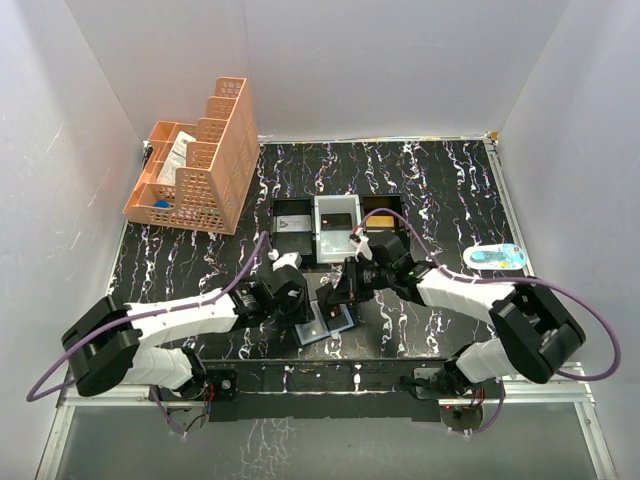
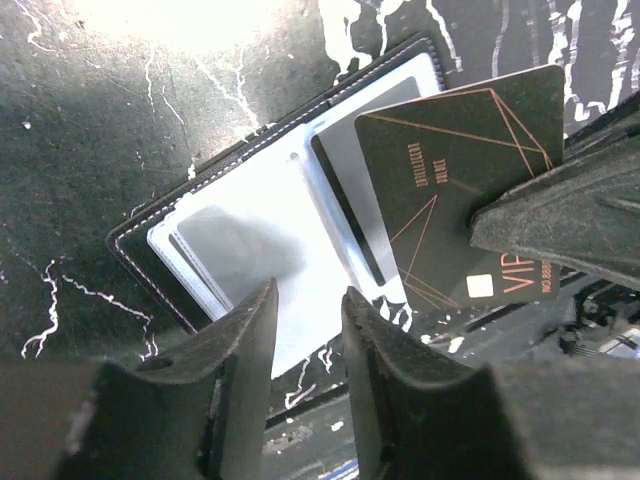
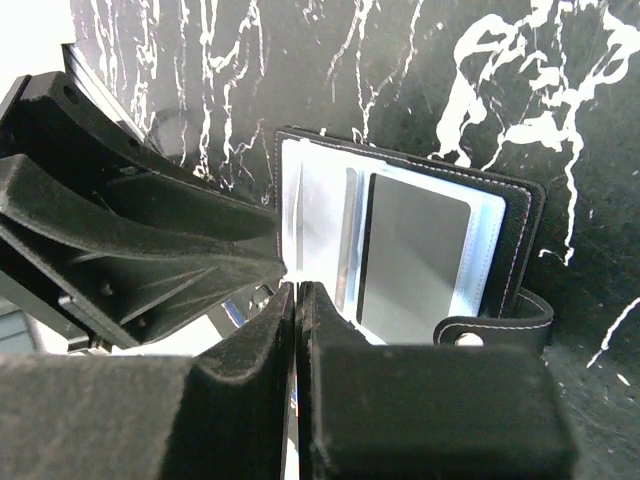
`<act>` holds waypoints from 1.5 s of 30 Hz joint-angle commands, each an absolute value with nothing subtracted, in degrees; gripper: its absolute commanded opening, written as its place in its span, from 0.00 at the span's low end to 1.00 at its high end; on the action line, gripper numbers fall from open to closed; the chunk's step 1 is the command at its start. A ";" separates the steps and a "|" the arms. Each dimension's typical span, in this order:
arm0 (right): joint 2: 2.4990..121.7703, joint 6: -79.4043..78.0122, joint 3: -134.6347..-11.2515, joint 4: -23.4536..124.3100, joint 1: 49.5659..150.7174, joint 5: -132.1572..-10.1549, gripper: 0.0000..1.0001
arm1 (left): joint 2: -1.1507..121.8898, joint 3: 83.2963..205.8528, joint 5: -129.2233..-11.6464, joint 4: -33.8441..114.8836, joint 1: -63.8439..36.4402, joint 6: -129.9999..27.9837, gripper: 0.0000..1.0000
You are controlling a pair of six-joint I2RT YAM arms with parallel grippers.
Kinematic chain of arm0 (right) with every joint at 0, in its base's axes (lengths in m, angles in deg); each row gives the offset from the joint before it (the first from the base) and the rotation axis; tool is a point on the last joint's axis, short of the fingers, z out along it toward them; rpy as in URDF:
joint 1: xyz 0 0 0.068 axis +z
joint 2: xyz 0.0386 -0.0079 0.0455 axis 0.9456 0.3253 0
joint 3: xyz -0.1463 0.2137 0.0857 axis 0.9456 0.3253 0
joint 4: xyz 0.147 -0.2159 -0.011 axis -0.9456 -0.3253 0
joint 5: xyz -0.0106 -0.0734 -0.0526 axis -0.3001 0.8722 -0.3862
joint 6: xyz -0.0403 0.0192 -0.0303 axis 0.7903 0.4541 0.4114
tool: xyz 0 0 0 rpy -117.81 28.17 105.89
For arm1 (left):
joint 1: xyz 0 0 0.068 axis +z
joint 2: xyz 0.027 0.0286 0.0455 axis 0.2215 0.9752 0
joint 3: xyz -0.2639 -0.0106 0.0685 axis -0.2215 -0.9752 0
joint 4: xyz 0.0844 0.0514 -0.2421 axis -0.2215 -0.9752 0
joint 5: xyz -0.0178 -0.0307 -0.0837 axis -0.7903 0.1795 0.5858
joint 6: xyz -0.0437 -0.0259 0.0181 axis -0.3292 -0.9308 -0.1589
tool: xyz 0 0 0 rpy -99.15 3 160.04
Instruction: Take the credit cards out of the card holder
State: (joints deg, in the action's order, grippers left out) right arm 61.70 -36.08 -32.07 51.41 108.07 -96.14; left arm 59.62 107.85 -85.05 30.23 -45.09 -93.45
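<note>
**Right claw**: closed, clamped on one edge of a black card. The card is printed with thin copper lines and "VIP" and is held tilted above one panel of the holder.

**Left claw**: fingers set slightly apart, with nothing between them, over the other panel.

**Holder:** laid open on the tabletop, near its front edge, between the two arms. Clear sleeves are framed by a dark, white-stitched border. A snap tab is seen at one edge, and a grey card is seen inside one sleeve.
</note>
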 commanded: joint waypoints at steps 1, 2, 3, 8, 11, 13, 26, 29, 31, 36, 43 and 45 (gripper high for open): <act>54.92 -32.17 -34.57 50.69 107.91 -91.50 0.00 | 53.15 109.56 -86.89 25.86 -45.39 -90.53 0.37; 53.13 -31.21 -34.63 50.34 107.88 -89.95 0.00 | 52.03 110.27 -88.27 23.18 -45.39 -90.19 0.46; 51.20 -30.37 -34.62 50.10 107.88 -88.28 0.00 | 51.04 110.98 -89.76 21.04 -45.32 -89.91 0.52; 41.01 -23.24 -34.15 50.34 107.85 -78.45 0.00 | 46.56 114.22 -95.34 12.86 -44.83 -86.84 0.77; 35.54 -18.19 -33.05 52.93 107.93 -75.28 0.00 | 45.71 117.67 -96.21 9.40 -42.49 -83.24 0.91; 32.40 -14.19 -32.19 55.06 107.93 -72.97 0.00 | 45.70 120.31 -96.19 6.76 -39.43 -80.31 0.97; 41.45 29.66 -38.83 53.81 107.92 -62.75 0.00 | 42.23 125.89 -95.26 0.08 -15.85 -68.91 0.99; 48.52 34.91 -42.52 53.13 107.90 -62.43 0.00 | 38.52 123.35 -96.33 1.43 -15.85 -67.09 0.99; 52.02 37.53 -44.82 52.98 107.80 -63.36 0.00 | 35.43 121.27 -96.72 2.74 -15.85 -66.21 0.99; 59.12 41.58 -49.99 52.23 107.82 -63.53 0.00 | 31.00 116.40 -97.11 5.33 -15.85 -65.92 0.99; 66.64 49.63 -53.98 51.49 107.77 -62.10 0.00 | 36.26 118.79 -100.79 3.02 -15.83 -65.99 0.99; 68.88 51.69 -55.35 51.22 107.61 -61.95 0.00 | 36.71 119.33 -102.32 1.59 -15.85 -66.58 0.99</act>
State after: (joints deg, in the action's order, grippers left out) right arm 65.74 45.06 -51.11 50.34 108.01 -63.57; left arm 35.60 116.81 -97.68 4.61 -16.17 -66.87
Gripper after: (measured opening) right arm 0.009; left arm 0.985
